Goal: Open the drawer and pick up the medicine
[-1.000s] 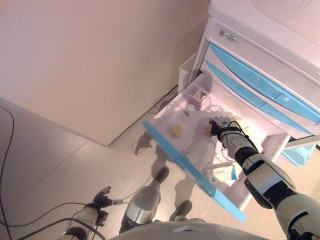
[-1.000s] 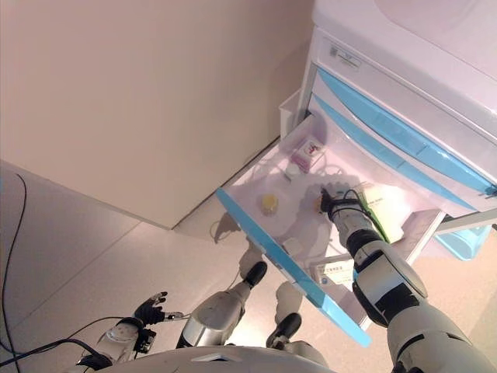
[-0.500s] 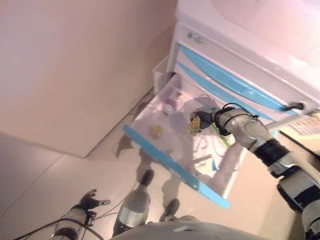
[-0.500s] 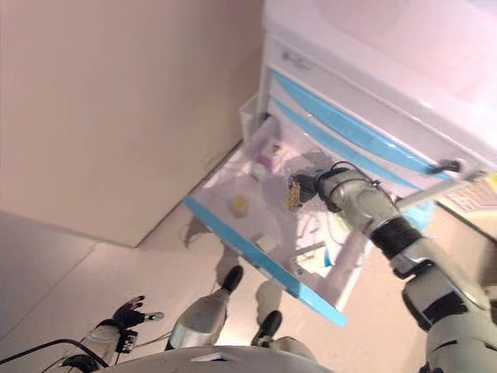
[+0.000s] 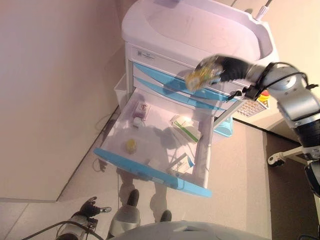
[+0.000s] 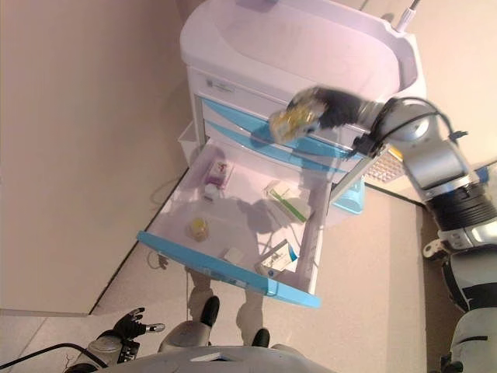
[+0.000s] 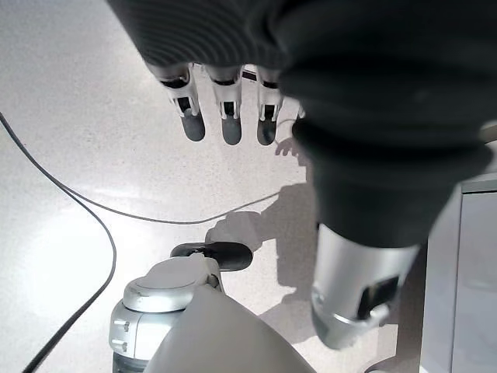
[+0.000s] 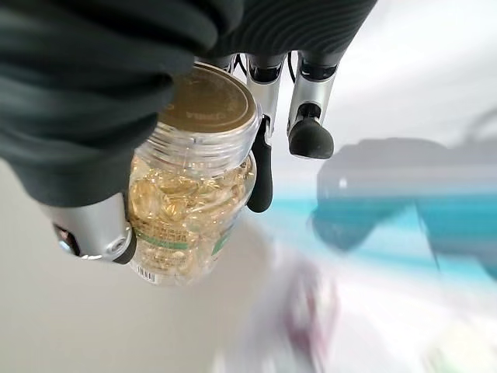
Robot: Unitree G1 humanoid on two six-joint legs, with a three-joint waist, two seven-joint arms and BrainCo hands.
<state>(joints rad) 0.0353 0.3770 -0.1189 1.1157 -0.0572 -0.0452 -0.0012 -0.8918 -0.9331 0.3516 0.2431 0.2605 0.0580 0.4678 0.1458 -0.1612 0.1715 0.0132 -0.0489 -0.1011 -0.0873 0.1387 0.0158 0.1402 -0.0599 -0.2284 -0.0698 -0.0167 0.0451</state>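
Observation:
My right hand point(image 5: 227, 69) is shut on a clear medicine bottle of yellow capsules point(image 5: 199, 77) with a gold lid and holds it high above the open drawer point(image 5: 150, 172), in front of the white cart point(image 5: 195, 30). The right wrist view shows the bottle point(image 8: 190, 210) gripped between the thumb and the fingers point(image 8: 260, 167). The drawer has a blue front and is pulled far out. My left hand point(image 5: 89, 207) hangs low near the floor, its fingers point(image 7: 225, 116) straight and holding nothing.
In the drawer lie a small yellow jar point(image 5: 130, 146), a pink box point(image 5: 142, 109), a green-striped packet point(image 5: 186, 131) and a box near the front point(image 5: 181, 164). A beige wall point(image 5: 50, 75) stands to the left. A light-blue bin point(image 5: 223, 131) hangs at the cart's side.
My right hand has lifted the capsule bottle out of the drawer and up to the height of the cart's upper drawers. The camera has swung, so the whole scene has shifted.

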